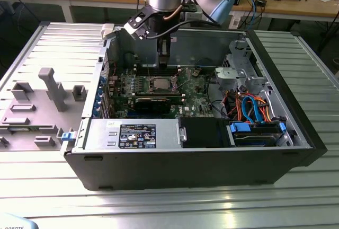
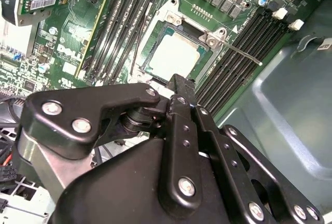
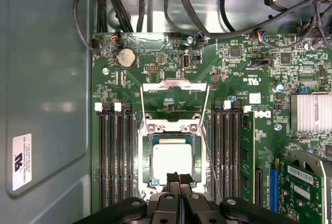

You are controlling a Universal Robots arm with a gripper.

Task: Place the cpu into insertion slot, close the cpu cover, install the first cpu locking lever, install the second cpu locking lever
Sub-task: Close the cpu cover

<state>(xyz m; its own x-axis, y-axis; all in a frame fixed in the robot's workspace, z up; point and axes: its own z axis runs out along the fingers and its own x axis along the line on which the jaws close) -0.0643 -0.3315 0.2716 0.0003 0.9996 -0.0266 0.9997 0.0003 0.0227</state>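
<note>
The cpu, a small square chip with a dull silver top, lies flat in the insertion slot on the green board; it also shows as the cpu and the cpu. The cpu cover is swung back off the slot, and green board shows through its window. A thin wire locking lever sticks out beside the slot. My gripper hangs above the near edge of the chip, its black fingers shut together with nothing between them. In the exterior view my gripper is above the board.
Long black memory slots flank the socket on both sides. A black graphics card lies in front of the socket. A drive cage with blue and orange cables fills the case's right. A grey fixture stands outside the case.
</note>
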